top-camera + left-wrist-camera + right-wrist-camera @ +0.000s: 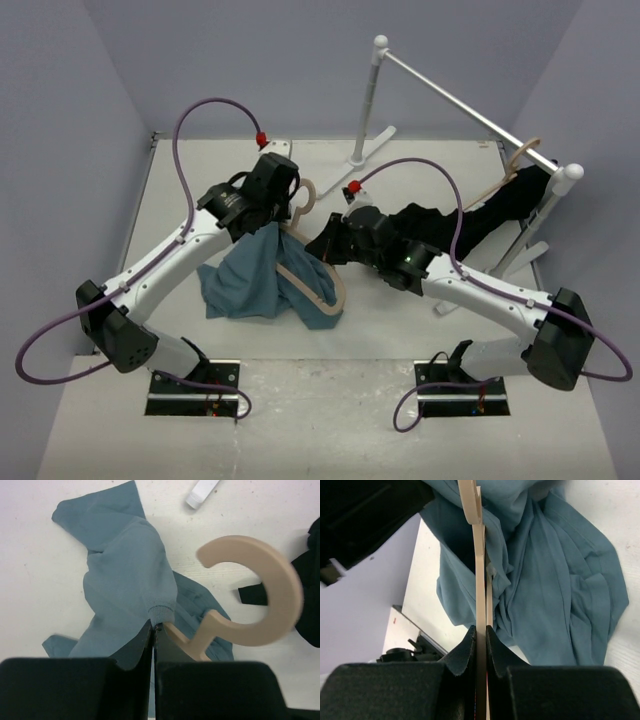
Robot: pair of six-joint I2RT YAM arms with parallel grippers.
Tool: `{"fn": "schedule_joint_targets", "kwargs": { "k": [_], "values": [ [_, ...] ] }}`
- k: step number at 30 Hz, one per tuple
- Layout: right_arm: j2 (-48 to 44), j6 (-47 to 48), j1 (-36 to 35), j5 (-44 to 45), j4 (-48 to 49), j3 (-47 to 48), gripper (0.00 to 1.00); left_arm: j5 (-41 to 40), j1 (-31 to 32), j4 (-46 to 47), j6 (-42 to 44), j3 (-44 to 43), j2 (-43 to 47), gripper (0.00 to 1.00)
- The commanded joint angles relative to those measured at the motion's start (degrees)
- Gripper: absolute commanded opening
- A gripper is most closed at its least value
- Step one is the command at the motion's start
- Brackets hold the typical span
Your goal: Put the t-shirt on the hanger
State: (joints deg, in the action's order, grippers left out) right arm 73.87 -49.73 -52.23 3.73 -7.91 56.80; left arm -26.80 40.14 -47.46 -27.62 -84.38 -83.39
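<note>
Claw L (pixel 153 628) pinched shut on t-shirt (pixel 125 570) collar | claw R (pixel 480 630) clamped on hanger (pixel 480 587) arm, jaws barely apart

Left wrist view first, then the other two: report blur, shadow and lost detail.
Left wrist: the pale beige wooden hanger's curved hook looks soft-edged, the teal t-shirt crisp. Right wrist: the right gripper is featureless black. Top external: even light, faint shadows on the white table.
</note>
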Motion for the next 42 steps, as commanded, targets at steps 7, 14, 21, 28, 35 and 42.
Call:
{"fn": "schedule_joint_targets", "kwargs": {
  "k": [7,14,21,28,35,42],
  "values": [
    [-8.36,5.92,-0.49,5.90,6.34,-2.04,0.00,-2.06,-7.45,-0.51,0.69,-6.17,1.12,0.00],
    [-15.98,6.57,-0.89,7.83,-0.53,-4.79,0.00,0.47,-12.89,1.19,-1.09,-11.24,-3.63,0.00],
    [-7.93,8.79,-2.41,4.46,2.98,-1.09,0.00,6.83,-12.81,3.58,-1.67,-9.74,-3.71,0.00],
    [-1.37,8.68,-4.22,14.75,4.67,4.38,0.00,6.09,-12.95,6.32,-2.67,-0.10,-1.86,0.00],
    [1.40,15.93,-8.91,26.82,6.60,12.46,0.00,7.45,-12.93,10.08,-3.64,2.26,-2.73,0.00],
    [-1.70,19.30,-10.87,24.66,21.58,1.40,0.00,6.71,-13.68,7.73,-3.23,-6.25,-4.94,0.00]
  ]
}}
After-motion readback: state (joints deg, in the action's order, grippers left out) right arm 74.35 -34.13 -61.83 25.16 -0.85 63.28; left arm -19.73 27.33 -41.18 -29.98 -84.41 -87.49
